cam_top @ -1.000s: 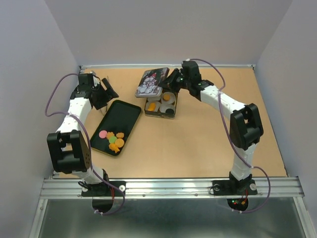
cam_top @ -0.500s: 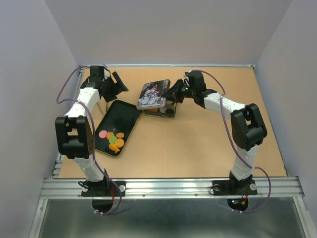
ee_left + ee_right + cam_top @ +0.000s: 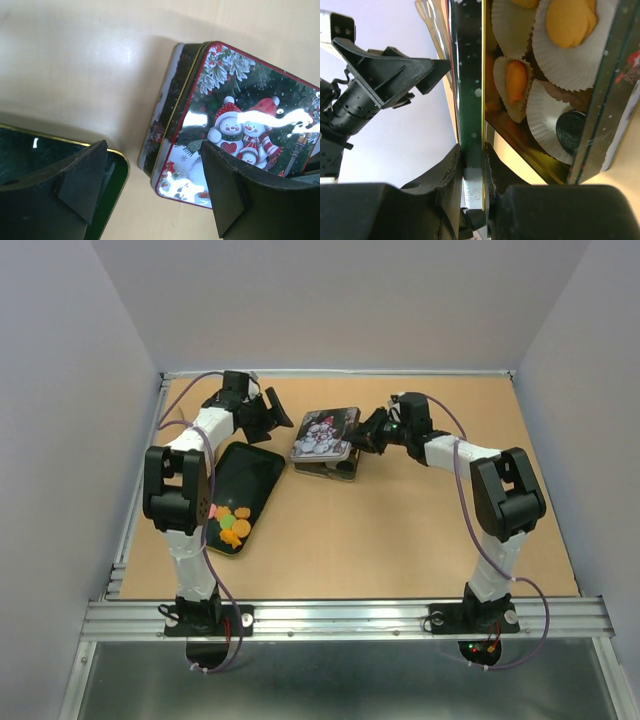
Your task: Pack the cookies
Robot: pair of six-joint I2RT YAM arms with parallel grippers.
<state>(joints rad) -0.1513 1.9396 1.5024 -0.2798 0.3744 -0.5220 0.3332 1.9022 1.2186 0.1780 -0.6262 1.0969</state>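
The right gripper (image 3: 368, 437) is nearly closed, pinching the rim of the snowman lid (image 3: 325, 432) at the lid's 3 o'clock edge. Its wrist view shows both fingers pressed against the thin rim wall. The lid hangs over the tin (image 3: 330, 469), and in the right wrist view its held side stands clear of the tin wall rather than seated on it. Through that gap the same view shows white paper cups (image 3: 555, 115) inside the tin, some with orange cookies (image 3: 570, 20) in them.

The left gripper (image 3: 272, 412) is spread wide and holds nothing. The lid lies at about 4 o'clock from it, just beside its fingers.

The loose cookies (image 3: 230, 520), orange with a pink and a green one, sit on the black tray (image 3: 245, 470), whose long axis runs from 1 to 7 o'clock. They are bunched at its 7 o'clock end, at about 7 o'clock from the left gripper and 8 o'clock from the tin. The left arm is clearly the nearer one, so fetching them would likely fall to it, and the lid looks in the way of dropping them in.
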